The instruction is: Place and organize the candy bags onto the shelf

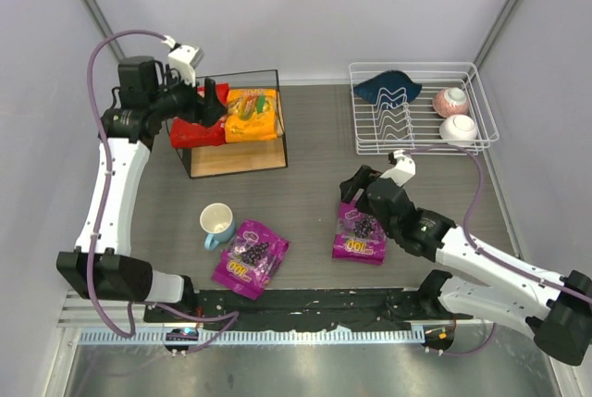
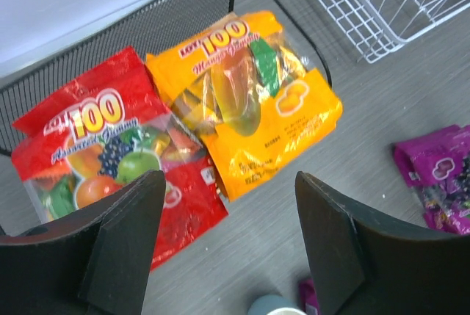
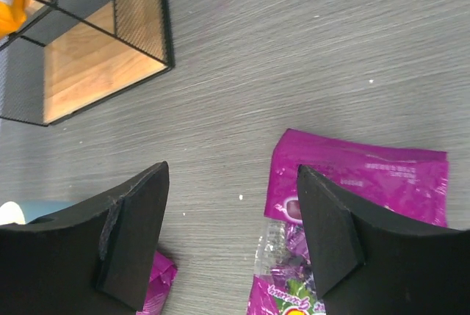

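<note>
Red glossy plastic candy bag (image 2: pixel 103 146) and orange-yellow candy bag (image 2: pixel 250 102) are laid side by side on the wood-and-black-wire shelf (image 1: pixel 236 161). Two are left on the grey counter (image 1: pixel 314 175): the left purple candy bag (image 1: pixel 250 258) and the right purple candy bag (image 1: pixel 361 235). The left hand (image 2: pixel 229 179), above the shelved pair, and the right hand (image 3: pixel 233 172), over the right purple candy bag, are held wide open, empty.

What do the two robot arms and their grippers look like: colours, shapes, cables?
The left arm and the right arm have white tube-shaped links and black joint housings. A thin purple cable loops along each. The left gripper and the right gripper each have two flat, matte black fingers with slanted tips. Small pale markings show on the joint housings.
</note>
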`<state>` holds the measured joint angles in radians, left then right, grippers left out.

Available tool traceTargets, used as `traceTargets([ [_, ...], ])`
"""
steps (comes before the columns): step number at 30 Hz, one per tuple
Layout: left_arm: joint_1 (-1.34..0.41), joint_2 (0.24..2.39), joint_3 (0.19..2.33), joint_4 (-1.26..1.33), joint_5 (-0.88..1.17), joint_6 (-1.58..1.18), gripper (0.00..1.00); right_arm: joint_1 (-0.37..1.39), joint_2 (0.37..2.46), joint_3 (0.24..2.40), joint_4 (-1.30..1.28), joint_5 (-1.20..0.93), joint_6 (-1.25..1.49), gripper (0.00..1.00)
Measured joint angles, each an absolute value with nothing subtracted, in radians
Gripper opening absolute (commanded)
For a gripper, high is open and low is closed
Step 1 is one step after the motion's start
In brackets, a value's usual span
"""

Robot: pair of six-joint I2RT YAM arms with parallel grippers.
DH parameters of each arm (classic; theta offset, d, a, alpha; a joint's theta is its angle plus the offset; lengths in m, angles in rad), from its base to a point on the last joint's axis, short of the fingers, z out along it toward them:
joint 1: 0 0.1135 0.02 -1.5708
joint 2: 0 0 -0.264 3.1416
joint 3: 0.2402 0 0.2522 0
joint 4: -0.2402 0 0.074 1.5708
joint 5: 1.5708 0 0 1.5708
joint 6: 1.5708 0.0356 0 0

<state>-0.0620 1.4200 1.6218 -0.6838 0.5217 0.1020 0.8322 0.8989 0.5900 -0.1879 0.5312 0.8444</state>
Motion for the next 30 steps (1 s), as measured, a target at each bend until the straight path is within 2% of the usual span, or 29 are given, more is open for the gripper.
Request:
traceTargets([
  [6,-0.054,1.340,1.490,-0.709,0.505,0.158,0.77,0.832,0.908,0.695,-0.479,0.622,0.974,0.78],
  [15,-0.051,1.349,1.454,-0.722,0.527,0.156,0.77,0.832,0.821,0.658,-0.858,0.641,1.263,0.80],
  [22,-0.050,1.349,1.448,-0.723,0.548,0.157,0.78,0.832,0.806,0.547,-0.881,0.618,1.315,0.81],
  [30,-0.029,1.349,1.418,-0.738,0.571,0.178,0.78,0.832,0.791,0.458,-0.776,0.593,1.306,0.78],
])
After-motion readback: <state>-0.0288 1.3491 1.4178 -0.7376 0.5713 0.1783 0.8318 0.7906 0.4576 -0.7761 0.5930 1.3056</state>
